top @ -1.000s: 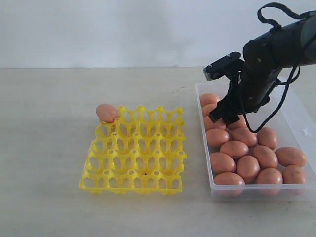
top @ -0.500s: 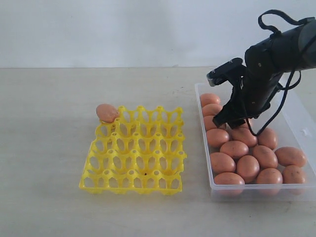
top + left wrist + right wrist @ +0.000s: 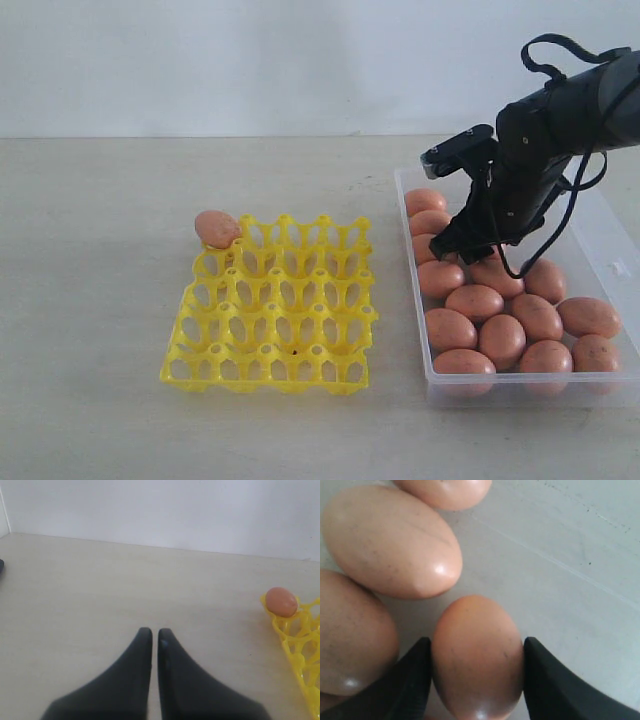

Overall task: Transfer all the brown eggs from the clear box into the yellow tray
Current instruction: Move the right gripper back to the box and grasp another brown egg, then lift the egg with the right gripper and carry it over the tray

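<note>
Right hand (image 3: 476, 645): fingers set either side of one brown egg (image 3: 477, 672), pressing its long flanks. It is clamped across the narrow waist, probably the steadiest hold on a smooth oval.

The egg sits low in the clear box (image 3: 600, 225), right of frame, at the upper end of the other brown eggs (image 3: 500, 325).

Yellow tray (image 3: 275, 310) lies centre frame, near the box. A corner egg (image 3: 216, 228) sits at its upper-left corner, so filling likely starts there.

Left hand (image 3: 155, 636): fingers together, empty, parked over bare counter (image 3: 75, 580), out of the way.

No labels or writing visible.
</note>
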`<action>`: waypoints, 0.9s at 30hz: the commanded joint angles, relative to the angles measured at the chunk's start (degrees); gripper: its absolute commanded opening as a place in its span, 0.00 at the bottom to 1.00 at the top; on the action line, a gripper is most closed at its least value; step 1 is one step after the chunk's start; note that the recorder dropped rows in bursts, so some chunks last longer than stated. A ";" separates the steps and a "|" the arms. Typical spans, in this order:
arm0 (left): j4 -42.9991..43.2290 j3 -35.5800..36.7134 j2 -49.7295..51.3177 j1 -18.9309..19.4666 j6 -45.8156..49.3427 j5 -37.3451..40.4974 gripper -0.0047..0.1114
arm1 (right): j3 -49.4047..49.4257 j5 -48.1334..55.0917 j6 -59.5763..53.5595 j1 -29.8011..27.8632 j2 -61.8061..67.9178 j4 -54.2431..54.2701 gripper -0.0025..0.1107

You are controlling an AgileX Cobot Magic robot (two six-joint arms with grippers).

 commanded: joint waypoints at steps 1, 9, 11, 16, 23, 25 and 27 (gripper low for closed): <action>-0.03 0.21 -0.18 0.16 0.23 -0.49 0.08 | -0.26 -0.51 1.61 -0.20 0.00 0.29 0.13; -0.03 0.21 -0.18 0.16 0.23 -0.49 0.08 | -0.26 -2.25 4.88 -0.20 -4.34 0.19 0.13; -0.03 0.21 -0.18 0.16 0.23 -0.49 0.08 | -0.26 -4.06 5.55 -0.20 -6.82 0.19 0.13; -0.03 0.21 -0.18 0.16 0.23 -0.49 0.08 | -0.03 -11.82 5.48 -0.20 -11.86 3.95 0.13; -0.03 0.21 -0.18 0.16 0.23 -0.25 0.08 | 13.16 -44.42 7.31 -0.10 -19.43 12.16 0.04; -0.03 0.21 -0.18 0.16 0.23 -0.25 0.08 | 18.82 -54.86 10.96 -0.10 -20.67 10.96 0.04; -0.03 0.21 -0.18 0.16 0.23 -0.25 0.08 | 23.86 -66.95 17.19 -0.10 -20.67 8.36 0.04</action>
